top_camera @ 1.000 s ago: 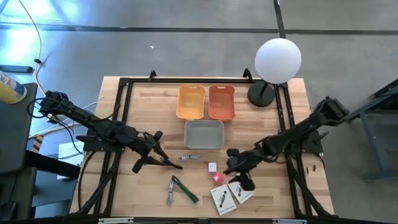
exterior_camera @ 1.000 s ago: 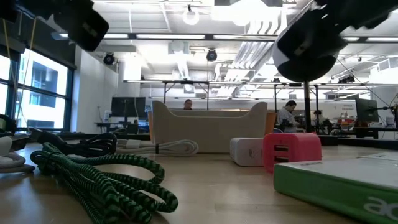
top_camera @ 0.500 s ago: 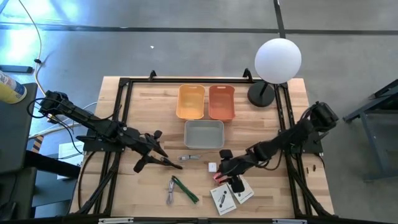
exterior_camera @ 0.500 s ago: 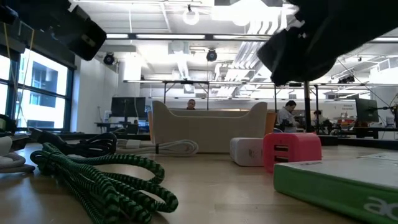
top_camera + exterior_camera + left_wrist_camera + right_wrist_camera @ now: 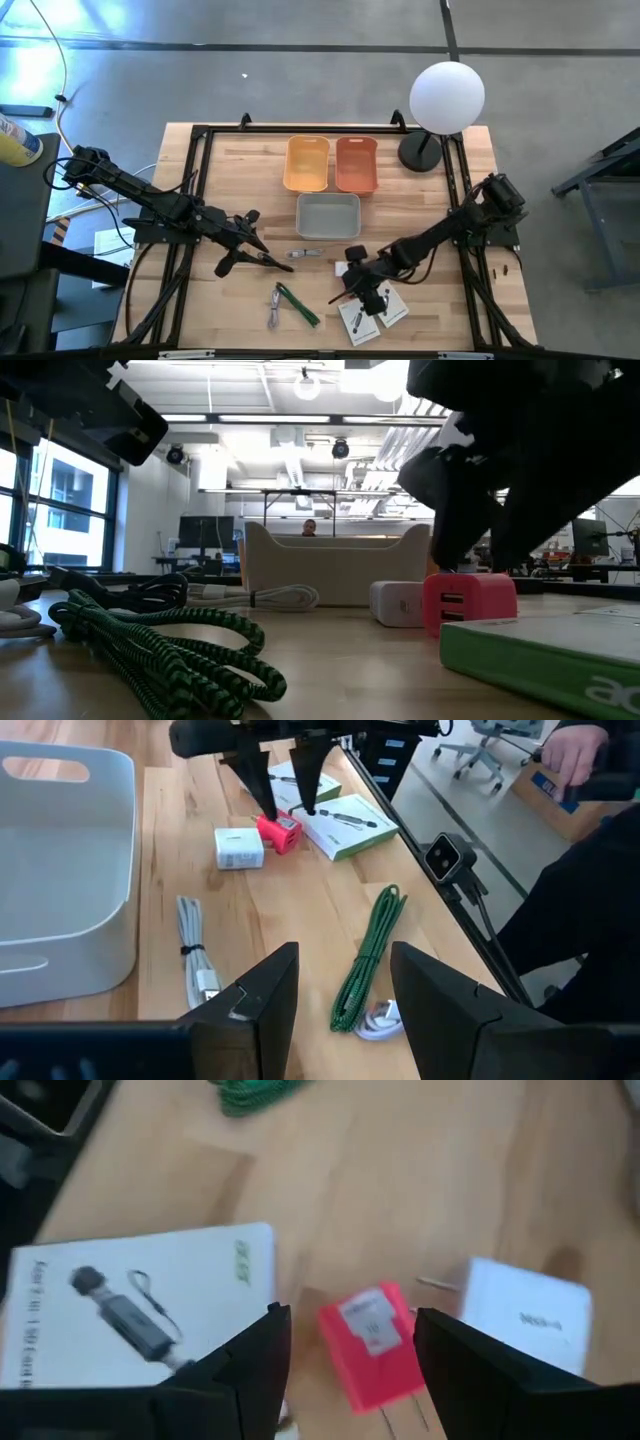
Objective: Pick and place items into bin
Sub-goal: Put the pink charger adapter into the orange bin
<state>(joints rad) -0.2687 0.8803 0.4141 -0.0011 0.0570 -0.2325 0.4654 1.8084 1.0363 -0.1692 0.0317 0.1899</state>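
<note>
on the wooden table (image 5: 230,165), the right gripper (image 5: 357,290) hangs with jaws wide astride the red cube (image 5: 372,1342); the left gripper (image 5: 262,253), jaws wide, waits beside. an office with ceiling lights lies beyond.

Over the last second my right gripper (image 5: 357,293) travelled from lower right of centre in the high view toward the lower middle, its arm stretching out flatter across the worktop (image 5: 240,310). It ended over the red cube (image 5: 372,1342), fingers (image 5: 248,1365) spread, one on each side of it, where earlier it sat off to the cube's right. In the low view it dropped from the upper right corner and came leftward, until the dark fingers stood right behind the red cube (image 5: 468,600) and hid the far person at right.
</note>
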